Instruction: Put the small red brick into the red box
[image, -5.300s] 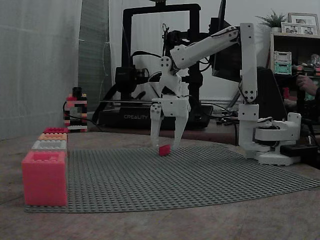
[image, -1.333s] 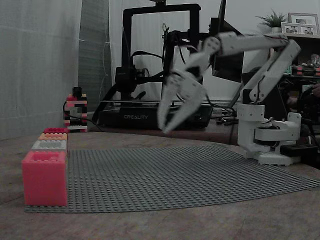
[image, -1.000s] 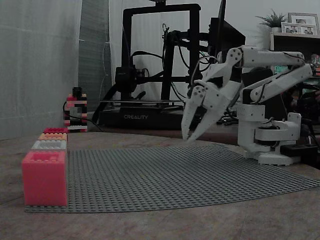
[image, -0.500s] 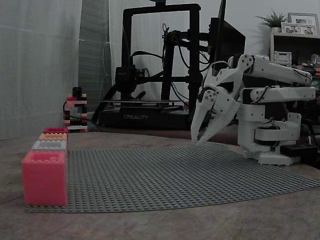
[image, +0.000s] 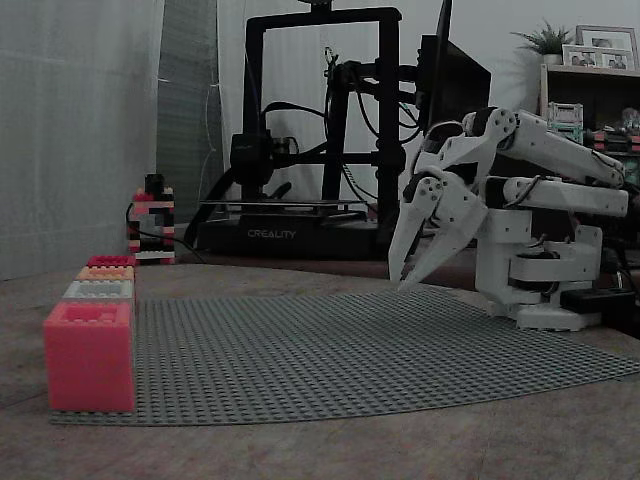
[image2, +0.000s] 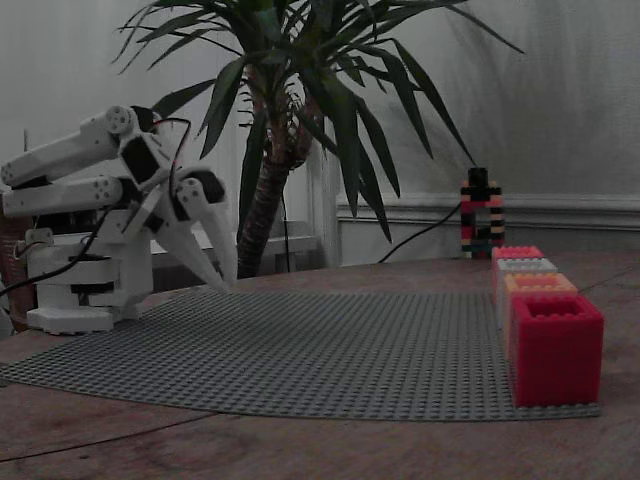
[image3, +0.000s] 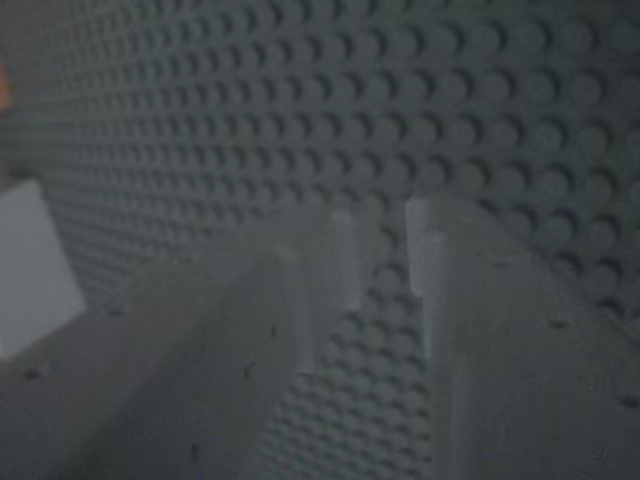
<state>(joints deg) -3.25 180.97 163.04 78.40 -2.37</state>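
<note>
Box (image: 88, 355): far left in a fixed view, on the baseplate (image: 330, 350) corner, front of a row of boxes, well apart from the claw.
Brick: place cannot be told; likely down inside the box, hidden by its walls.
Claw (image: 398, 283): right of centre, tucked by the arm base, tips down just over the baseplate edge; barely parted, holding nothing.
Risk: tips scraping studs if lowered further, being so near; brick perched badly and tipping out, unverifiable from here.
Views: wrist view alone gives the narrow slit between fingers (image3: 330, 250), studs showing through; the plant-side fixed view shows the dip in the box top more plainly.
</note>
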